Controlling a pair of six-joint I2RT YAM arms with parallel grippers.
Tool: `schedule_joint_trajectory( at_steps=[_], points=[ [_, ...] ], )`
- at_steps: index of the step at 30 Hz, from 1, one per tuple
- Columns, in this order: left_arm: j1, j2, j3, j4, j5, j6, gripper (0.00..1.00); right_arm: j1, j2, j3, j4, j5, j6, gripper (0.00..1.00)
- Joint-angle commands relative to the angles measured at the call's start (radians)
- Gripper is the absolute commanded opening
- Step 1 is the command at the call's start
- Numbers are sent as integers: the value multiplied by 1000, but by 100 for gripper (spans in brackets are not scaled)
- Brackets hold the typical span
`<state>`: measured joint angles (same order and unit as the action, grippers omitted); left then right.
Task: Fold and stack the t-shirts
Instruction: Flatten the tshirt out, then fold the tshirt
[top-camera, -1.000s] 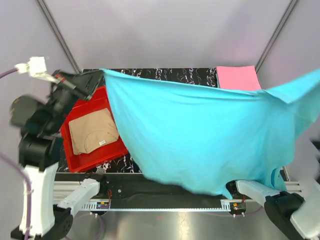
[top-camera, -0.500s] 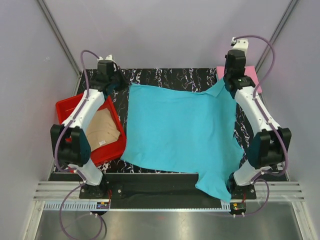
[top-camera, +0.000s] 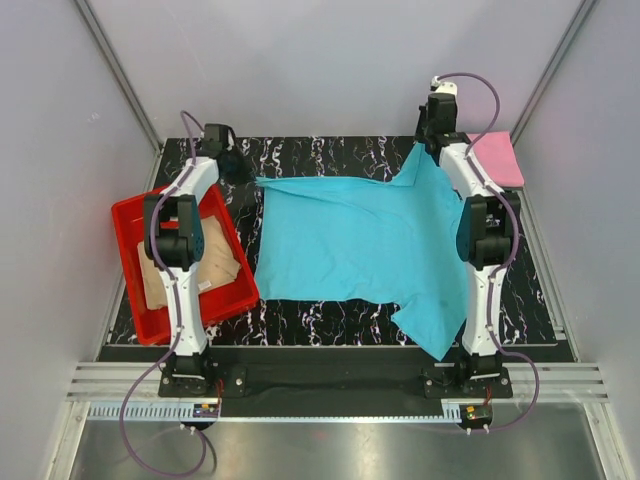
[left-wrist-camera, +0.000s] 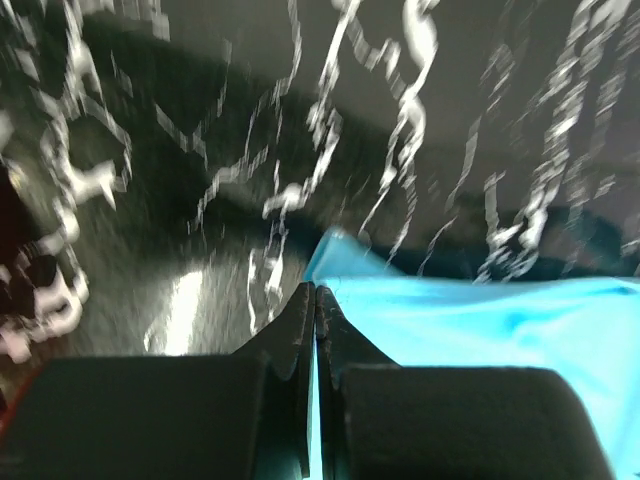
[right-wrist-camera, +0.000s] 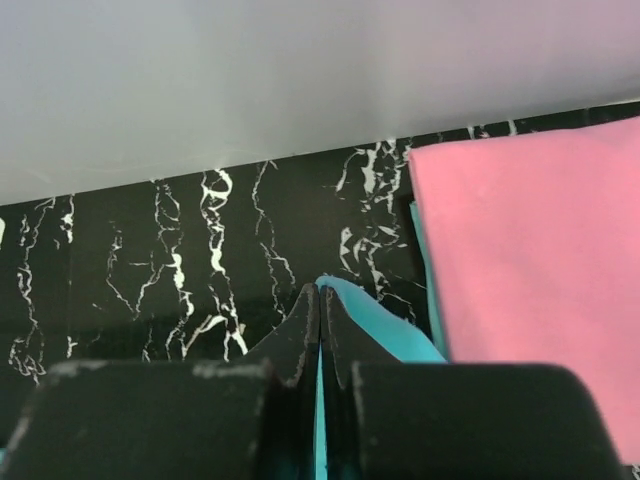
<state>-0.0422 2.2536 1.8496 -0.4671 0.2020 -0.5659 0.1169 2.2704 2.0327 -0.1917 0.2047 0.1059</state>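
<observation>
The turquoise-blue t-shirt (top-camera: 350, 240) lies spread on the black marbled table, one part trailing toward the near right. My left gripper (top-camera: 240, 168) is shut on its far left corner (left-wrist-camera: 345, 270), low over the table. My right gripper (top-camera: 430, 140) is shut on its far right corner (right-wrist-camera: 365, 305). A folded pink t-shirt (top-camera: 497, 158) lies at the far right corner and shows in the right wrist view (right-wrist-camera: 530, 260). The tan-beige t-shirt (top-camera: 195, 270) lies folded in the red tray (top-camera: 240, 290).
The red tray sits at the table's left edge, beside the left arm. Both arms reach out to the far edge of the table (top-camera: 330, 150). Grey walls close in the back and sides.
The turquoise shirt was held high and spread in the air; both grippers have carried it down and far back, and it now lies flat on the table.
</observation>
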Motion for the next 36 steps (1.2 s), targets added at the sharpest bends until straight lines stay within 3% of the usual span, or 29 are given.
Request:
schedule_joint_trajectory(
  at_steps=[1, 8, 15, 22, 30, 36],
  points=[
    [19, 10, 95, 134, 94, 20, 0, -2, 40, 165, -12, -70, 46, 0],
    [22, 112, 212, 150, 163, 20, 0, -31, 120, 245, -31, -68, 72, 0],
    [34, 116, 220, 127, 51, 24, 0, -40, 115, 245, -3, -91, 87, 0],
    [41, 97, 218, 91, 62, 38, 0, -42, -26, 98, -11, 105, 167, 0],
    [41, 14, 148, 55, 129, 58, 0, -45, -146, 48, -211, 150, 219, 0],
    [33, -26, 129, -18, 145, 113, 0, -46, -308, -130, -258, 193, 282, 0]
  ],
)
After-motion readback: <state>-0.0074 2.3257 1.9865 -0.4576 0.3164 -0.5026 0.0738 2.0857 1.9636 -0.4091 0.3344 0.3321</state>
